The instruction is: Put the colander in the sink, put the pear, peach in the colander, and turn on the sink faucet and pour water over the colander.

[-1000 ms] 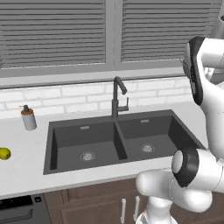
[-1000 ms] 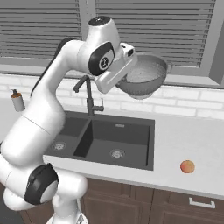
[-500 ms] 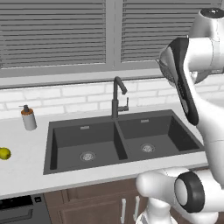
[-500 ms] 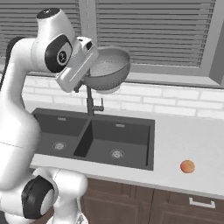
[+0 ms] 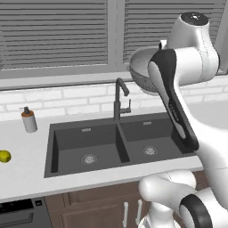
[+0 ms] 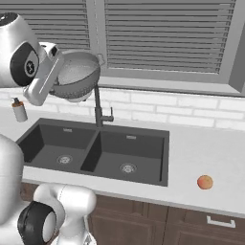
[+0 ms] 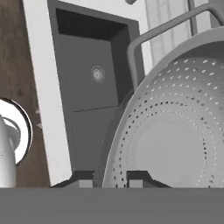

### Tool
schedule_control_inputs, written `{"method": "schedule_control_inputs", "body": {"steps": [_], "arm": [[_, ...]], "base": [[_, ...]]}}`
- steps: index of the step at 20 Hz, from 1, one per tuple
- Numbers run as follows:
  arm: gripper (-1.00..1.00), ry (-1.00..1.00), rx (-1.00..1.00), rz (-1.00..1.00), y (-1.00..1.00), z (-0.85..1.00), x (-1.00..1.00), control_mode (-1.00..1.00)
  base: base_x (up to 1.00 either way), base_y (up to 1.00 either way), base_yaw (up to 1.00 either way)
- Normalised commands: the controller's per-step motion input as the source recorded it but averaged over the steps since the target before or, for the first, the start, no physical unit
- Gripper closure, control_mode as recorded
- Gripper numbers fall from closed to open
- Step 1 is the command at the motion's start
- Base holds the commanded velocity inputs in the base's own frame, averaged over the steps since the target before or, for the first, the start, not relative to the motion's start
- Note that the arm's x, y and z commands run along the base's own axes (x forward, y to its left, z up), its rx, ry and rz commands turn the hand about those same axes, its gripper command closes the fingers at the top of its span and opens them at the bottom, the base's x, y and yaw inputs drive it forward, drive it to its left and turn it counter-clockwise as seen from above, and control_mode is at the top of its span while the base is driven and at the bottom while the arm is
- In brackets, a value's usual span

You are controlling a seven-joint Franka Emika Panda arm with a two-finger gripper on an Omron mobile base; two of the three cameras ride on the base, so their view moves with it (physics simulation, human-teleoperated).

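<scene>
While I hold the colander up high, it hangs in the air above the sink, close to the top of the sink faucet. My gripper is pinched on the colander's rim, one finger on each side of it. From my hand I see right into the bowl with all its little holes. It has nothing in it. The bowl is tipped, not flat.

Under it I see the dark sink with its two basins and a round drain in each one. No blue water comes from the faucet.

The pear sits on the white counter, far to the left of the sink. The peach sits on the counter to the right of the sink, near the front edge. Both fruits are well apart from the colander.

A soap bottle stands on the counter at the back, left of the sink. Grey window blinds hang behind everything.
</scene>
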Motion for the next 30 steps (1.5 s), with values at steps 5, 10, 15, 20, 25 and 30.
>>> {"method": "schedule_control_inputs", "body": {"steps": [5,10,15,20,25,30], "arm": [[1.00,-0.01,-0.04,0.24,1.00,0.06,-0.10,-1.00],[1.00,0.00,-0.04,0.22,1.00,0.00,0.00,-1.00],[1.00,0.00,-0.06,0.15,1.00,-0.20,0.00,-1.00],[1.00,0.05,-0.07,0.04,0.66,-0.69,0.20,-1.00],[1.00,0.14,-0.01,0.00,0.30,-0.91,0.60,-1.00],[1.00,0.17,0.00,0.00,0.30,-0.86,0.78,-1.00]], "base": [[0.00,0.00,0.00],[0.00,0.00,0.00],[0.00,0.00,0.00],[0.00,0.00,0.00],[0.00,0.00,0.00],[0.00,0.00,0.00]]}}
